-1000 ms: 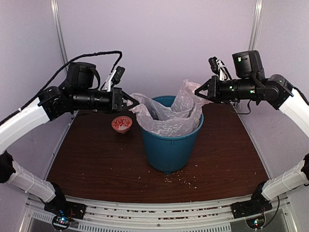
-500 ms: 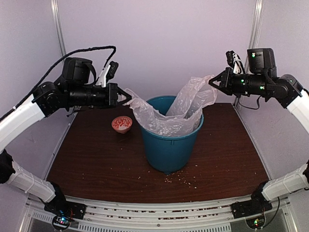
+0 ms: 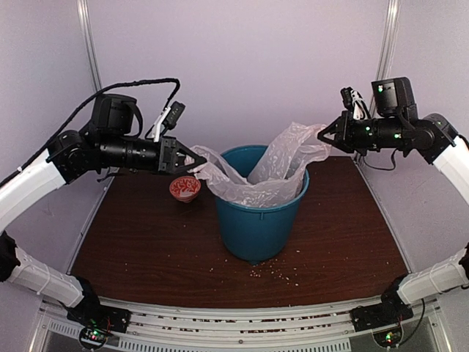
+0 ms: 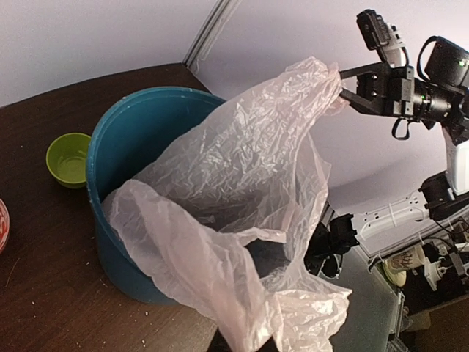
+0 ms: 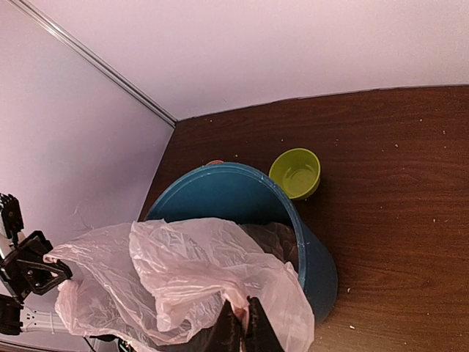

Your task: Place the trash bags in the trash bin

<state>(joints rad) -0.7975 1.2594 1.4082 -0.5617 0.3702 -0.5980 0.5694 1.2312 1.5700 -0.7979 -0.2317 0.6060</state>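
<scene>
The pale-pink trash bag (image 3: 256, 176) hangs stretched over the teal trash bin (image 3: 256, 224), its middle sagging inside the rim. My left gripper (image 3: 196, 161) is shut on the bag's left edge, just left of the bin. My right gripper (image 3: 322, 137) is shut on the bag's right handle, above and right of the bin. In the left wrist view the bag (image 4: 234, 220) covers my fingers and drapes across the bin (image 4: 121, 147). In the right wrist view my gripper (image 5: 242, 323) pinches the bag (image 5: 183, 279) beside the bin (image 5: 220, 191).
A red-and-white patterned bowl (image 3: 185, 188) sits on the brown table left of the bin. A small lime-green bowl (image 5: 295, 172) stands behind the bin. Crumbs lie scattered on the table (image 3: 146, 249) in front of the bin.
My left gripper stayed almost in place with the bag's edge. My right gripper moved slightly right. The bag sags lower into the bin.
</scene>
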